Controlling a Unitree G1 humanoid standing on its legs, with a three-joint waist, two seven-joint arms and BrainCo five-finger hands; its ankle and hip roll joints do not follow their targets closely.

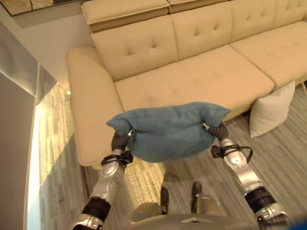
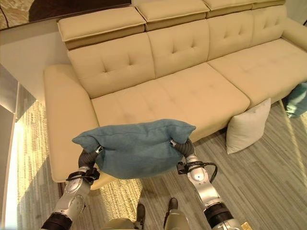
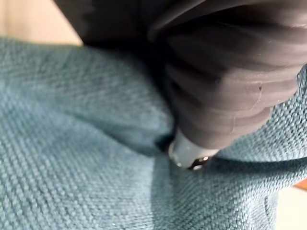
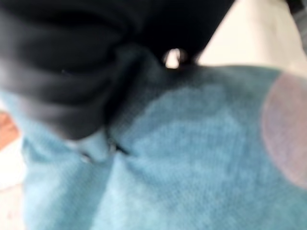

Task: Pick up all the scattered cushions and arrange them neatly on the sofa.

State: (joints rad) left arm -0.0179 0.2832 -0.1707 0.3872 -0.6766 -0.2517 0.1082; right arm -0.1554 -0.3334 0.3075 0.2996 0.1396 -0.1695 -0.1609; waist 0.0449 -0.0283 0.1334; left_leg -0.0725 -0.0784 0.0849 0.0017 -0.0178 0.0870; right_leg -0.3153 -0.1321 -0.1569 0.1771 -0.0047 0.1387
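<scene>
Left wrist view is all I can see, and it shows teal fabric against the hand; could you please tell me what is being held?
Observer: A blue cushion, held up off the ground between the left hand and the right hand, one at each end.
Operator: Where is it relative to the sofa?
Observer: In front of the beige sofa, near its armrest end, and not resting on the seat.
Operator: Is any other cushion waiting?
Observer: Yes, a cream cushion stands on the floor, leaning against the sofa's front.
</scene>
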